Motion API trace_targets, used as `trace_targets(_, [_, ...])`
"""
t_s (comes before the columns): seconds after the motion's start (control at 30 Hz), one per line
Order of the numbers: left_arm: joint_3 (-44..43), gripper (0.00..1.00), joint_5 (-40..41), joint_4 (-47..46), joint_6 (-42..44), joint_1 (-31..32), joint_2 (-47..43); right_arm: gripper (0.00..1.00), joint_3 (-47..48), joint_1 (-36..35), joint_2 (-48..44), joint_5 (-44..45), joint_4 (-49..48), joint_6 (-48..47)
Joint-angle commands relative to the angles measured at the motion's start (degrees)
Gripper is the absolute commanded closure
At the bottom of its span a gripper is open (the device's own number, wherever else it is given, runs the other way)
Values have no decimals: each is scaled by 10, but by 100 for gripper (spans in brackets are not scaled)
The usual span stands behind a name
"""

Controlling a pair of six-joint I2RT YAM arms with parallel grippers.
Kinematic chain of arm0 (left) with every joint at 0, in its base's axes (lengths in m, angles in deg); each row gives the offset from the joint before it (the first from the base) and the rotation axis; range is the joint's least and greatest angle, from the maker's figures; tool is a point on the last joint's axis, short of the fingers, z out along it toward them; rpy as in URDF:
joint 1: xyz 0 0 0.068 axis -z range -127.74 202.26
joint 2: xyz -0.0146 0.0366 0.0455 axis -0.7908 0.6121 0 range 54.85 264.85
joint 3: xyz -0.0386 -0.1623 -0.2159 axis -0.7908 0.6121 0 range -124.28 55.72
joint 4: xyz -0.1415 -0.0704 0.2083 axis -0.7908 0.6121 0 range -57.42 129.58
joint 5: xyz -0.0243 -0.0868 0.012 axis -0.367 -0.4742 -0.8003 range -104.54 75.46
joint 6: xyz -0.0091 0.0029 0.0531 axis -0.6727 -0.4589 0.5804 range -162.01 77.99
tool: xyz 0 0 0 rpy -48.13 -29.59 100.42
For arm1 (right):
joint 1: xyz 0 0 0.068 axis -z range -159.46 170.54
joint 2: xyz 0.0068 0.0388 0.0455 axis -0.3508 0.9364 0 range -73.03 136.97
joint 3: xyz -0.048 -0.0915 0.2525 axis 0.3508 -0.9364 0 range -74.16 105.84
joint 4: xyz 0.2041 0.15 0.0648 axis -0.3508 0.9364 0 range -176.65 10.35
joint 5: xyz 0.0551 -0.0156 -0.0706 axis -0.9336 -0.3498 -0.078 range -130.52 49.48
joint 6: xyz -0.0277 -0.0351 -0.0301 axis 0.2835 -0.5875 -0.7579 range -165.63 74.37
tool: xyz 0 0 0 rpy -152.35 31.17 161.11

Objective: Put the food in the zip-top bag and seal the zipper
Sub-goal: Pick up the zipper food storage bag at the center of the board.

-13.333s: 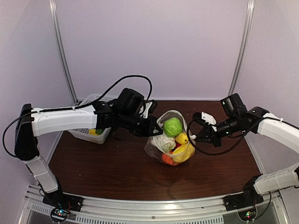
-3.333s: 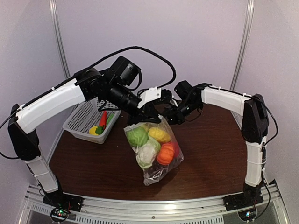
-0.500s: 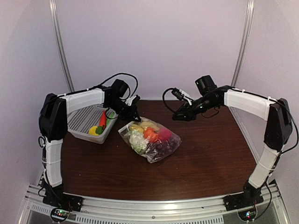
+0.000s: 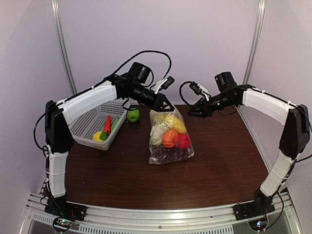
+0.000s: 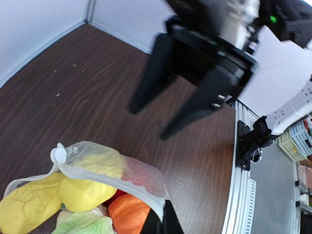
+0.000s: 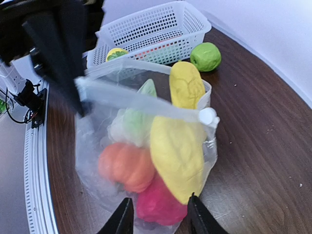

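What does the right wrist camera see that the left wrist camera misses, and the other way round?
Only the right wrist view shows the white basket and the loose green fruit near it. Only the left wrist view shows the right claw head-on, open. Both show the zip-top bag, its yellow food and the orange piece.

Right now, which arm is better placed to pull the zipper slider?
Right. The left claw is shut on the rim of the zip-top bag, holding it up; the right claw is open, facing the slider.
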Motion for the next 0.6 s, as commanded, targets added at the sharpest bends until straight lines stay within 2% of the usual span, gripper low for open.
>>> trace_targets(0.0, [-38, 100, -21, -1, 81, 52, -48, 58, 8, 21, -27, -17, -16, 23])
trace_targets(0.17, [0, 100, 33, 3, 126, 101, -78, 48, -14, 26, -21, -63, 16, -2])
trace_targets(0.4, [20, 100, 58, 1, 156, 121, -105, 40, -29, 26, 9, -116, -1, 6])
trace_targets(0.43, [21, 100, 60, 1, 157, 122, -107, 37, -16, 25, 23, -137, 17, -3])
trace_targets(0.57, [27, 100, 62, -1, 162, 122, -117, 30, 72, 23, 93, -215, 245, -160])
